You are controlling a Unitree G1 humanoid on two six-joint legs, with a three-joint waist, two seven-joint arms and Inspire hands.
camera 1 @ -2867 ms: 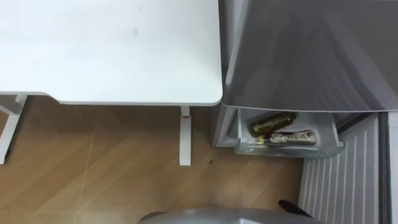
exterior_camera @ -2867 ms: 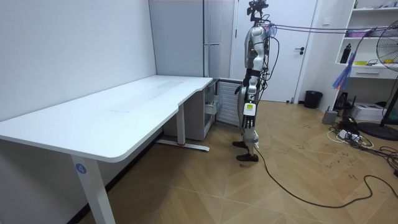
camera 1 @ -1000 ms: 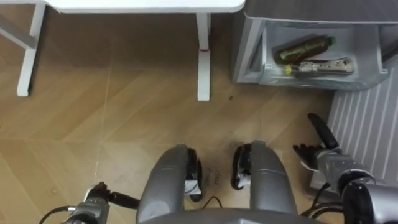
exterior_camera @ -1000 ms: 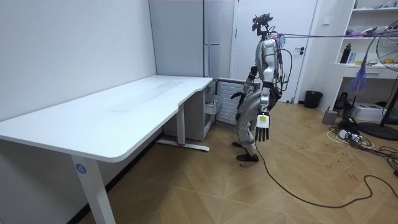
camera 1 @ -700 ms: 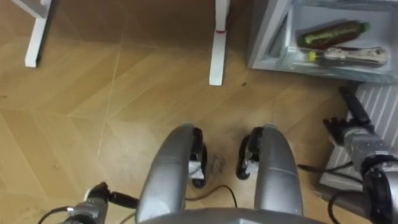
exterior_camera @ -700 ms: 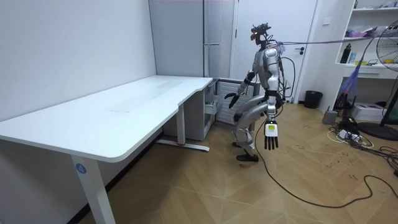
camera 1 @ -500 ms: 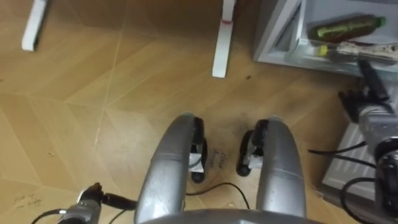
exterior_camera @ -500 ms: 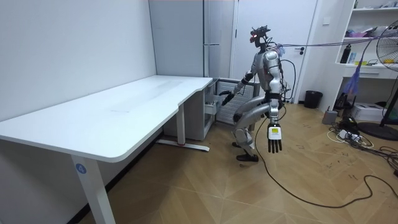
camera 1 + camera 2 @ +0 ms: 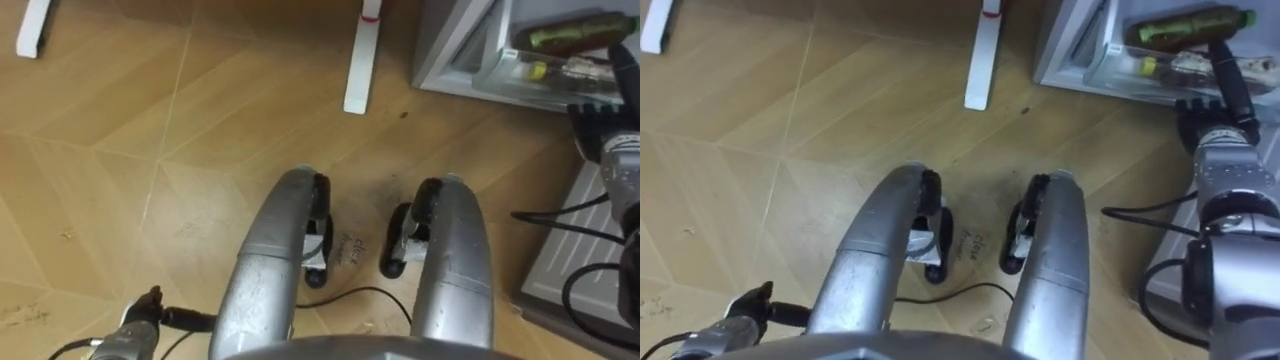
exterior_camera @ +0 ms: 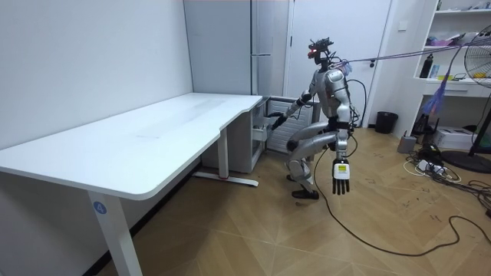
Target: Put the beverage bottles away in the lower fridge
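Two bottles: a green bottle (image 9: 575, 32) and a paler bottle with a yellow cap (image 9: 560, 68) lie on their sides, next to each other, in the open drawer (image 9: 490, 80) at the upper right of the eye views.
Fridge: the tall grey fridge (image 10: 253, 46) stands at the far end of the white desk (image 10: 138, 146), upper middle of the room view. Its bottom drawer stands open.
Right hand: the right hand (image 9: 1212, 118) comes in from the right edge of the eye views and sits at the drawer's front rim, just before the capped bottle. One finger lies straight toward the bottles and the rest are loosely spread. It holds nothing. I cannot tell whether it touches the drawer.
Right arm: in the room view it stretches forward and down to the drawer.
Left hand: the left hand (image 10: 341, 170) hangs low beside the hip, right of the body in the room view. Its fingers are straight, point at the floor (image 9: 150, 130), and hold nothing.
Stance: knees deeply bent and chest tipped forward, facing the fridge, with the feet on the wood near the desk leg (image 9: 362, 60).
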